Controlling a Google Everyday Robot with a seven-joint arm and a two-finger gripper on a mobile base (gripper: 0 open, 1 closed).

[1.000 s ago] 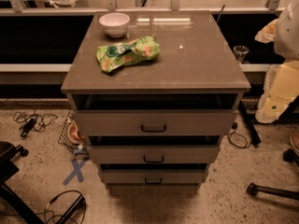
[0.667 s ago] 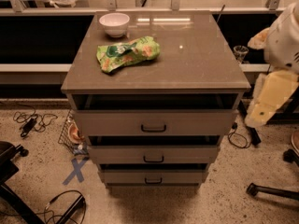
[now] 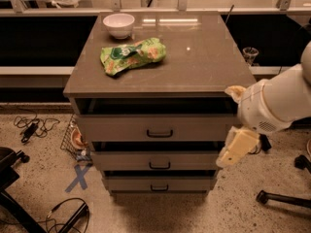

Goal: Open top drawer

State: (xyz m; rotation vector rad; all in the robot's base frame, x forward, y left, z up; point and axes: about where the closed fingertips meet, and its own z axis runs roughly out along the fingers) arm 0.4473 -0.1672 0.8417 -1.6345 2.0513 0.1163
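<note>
The top drawer (image 3: 204, 129) is found directly beneath the countertop (image 3: 204, 62) of the grey-brown cabinet. It is the widest of three stacked fronts, and a small black handle (image 3: 160, 133) is set at the centre of its tall flat panel. A dark gap is seen between the panel's upper edge and the countertop, so the drawer is judged to be drawn out a little already, but not fully. The gripper (image 3: 237, 148) is held low by the cabinet's right front corner, near the right ends of the drawer fronts and well apart from the handle. Nothing is seen to be held by it, and it is open. The drawer is judged rigid and fairly heavy, so a straight, level pull would be called for. Hold is best taken at the centre handle, which is narrow and shallow and could be slipped off. A white bowl (image 3: 119, 24) and a green snack bag (image 3: 132, 56) are seen on the countertop.
</note>
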